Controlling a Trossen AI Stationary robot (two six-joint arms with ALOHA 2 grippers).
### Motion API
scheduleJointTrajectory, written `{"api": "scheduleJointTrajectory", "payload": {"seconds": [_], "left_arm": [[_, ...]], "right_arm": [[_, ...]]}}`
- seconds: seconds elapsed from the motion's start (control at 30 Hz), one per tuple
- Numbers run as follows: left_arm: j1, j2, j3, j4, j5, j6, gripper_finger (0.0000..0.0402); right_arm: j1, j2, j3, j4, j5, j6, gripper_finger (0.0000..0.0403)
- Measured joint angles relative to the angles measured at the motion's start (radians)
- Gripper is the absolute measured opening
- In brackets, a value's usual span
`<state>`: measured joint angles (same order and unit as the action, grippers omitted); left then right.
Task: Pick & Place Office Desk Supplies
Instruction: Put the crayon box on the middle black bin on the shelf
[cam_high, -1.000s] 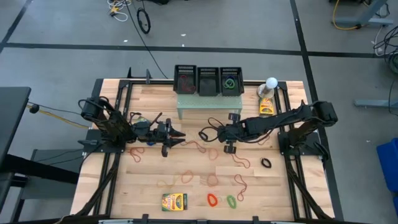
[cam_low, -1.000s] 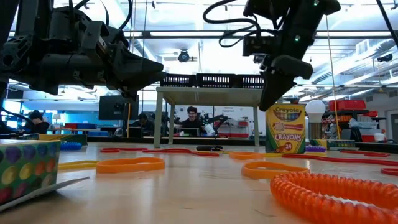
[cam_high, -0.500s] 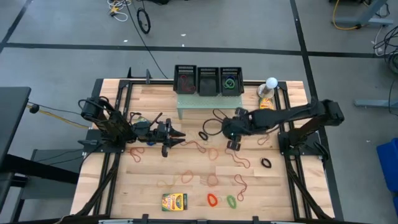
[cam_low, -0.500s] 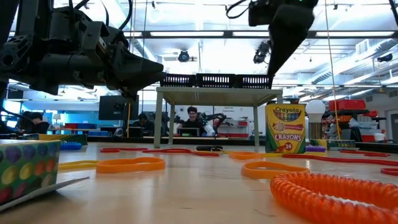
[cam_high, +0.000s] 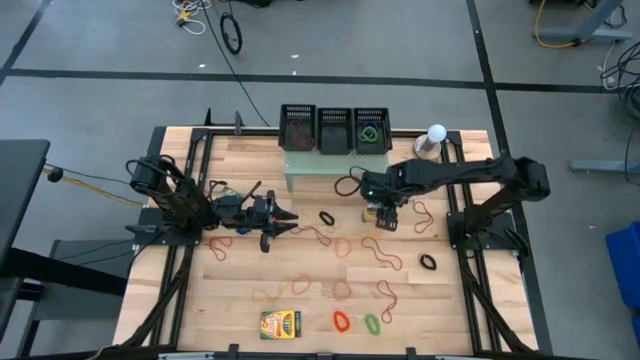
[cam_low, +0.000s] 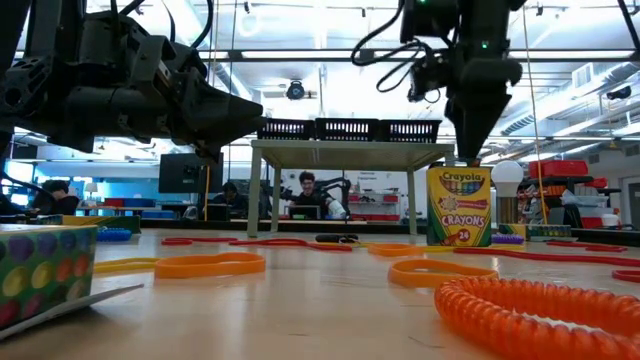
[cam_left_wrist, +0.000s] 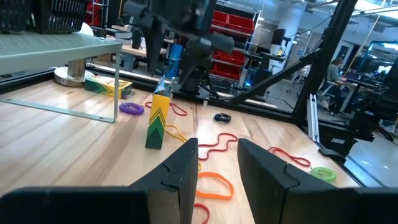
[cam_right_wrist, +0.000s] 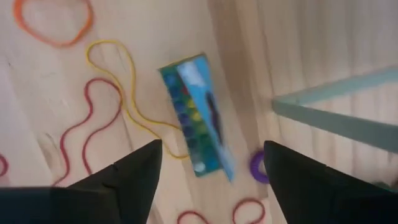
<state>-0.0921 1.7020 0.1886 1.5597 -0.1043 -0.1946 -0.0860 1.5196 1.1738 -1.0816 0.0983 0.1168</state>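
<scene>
Dark right gripper gapes above upright crayon box.

Boxes and rubber bands spread over the tabletop

We see one crayon box standing up on its end near the pale green stand, its blue top showing from above. Another crayon box lies flat near the front edge. Thin loops lie all about: an orange band, a red one, a green one, a black one and a purple one.
</scene>
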Motion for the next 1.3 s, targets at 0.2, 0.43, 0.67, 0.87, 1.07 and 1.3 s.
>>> {"api": "scheduleJointTrajectory", "payload": {"seconds": [0.2,0.43,0.67,0.87,1.07,1.3], "left_arm": [[0.0,0.0,0.001,-0.001,0.0,0.005,0.0119],[0.0,0.0,0.003,-0.003,0.0,0.006,0.0119],[0.0,0.0,0.003,-0.009,0.0,0.012,0.0119],[0.0,0.0,0.003,-0.01,0.0,0.014,0.0119],[0.0,0.0,0.005,-0.01,0.0,0.027,0.0119],[0.0,0.0,0.02,-0.011,0.0,0.056,0.0119]], "right_arm": [[-0.011,0.054,-0.034,0.084,-0.009,-0.055,0.0285],[-0.004,0.134,-0.036,0.085,-0.032,-0.081,0.0222],[0.006,0.137,0.083,-0.062,-0.094,-0.084,0.01],[0.006,0.137,0.401,-0.294,-0.099,-0.082,0.0085],[-0.03,0.172,0.728,-0.348,-0.043,-0.116,0.0117],[-0.14,0.259,0.996,-0.257,0.093,-0.306,0.0104]]}}
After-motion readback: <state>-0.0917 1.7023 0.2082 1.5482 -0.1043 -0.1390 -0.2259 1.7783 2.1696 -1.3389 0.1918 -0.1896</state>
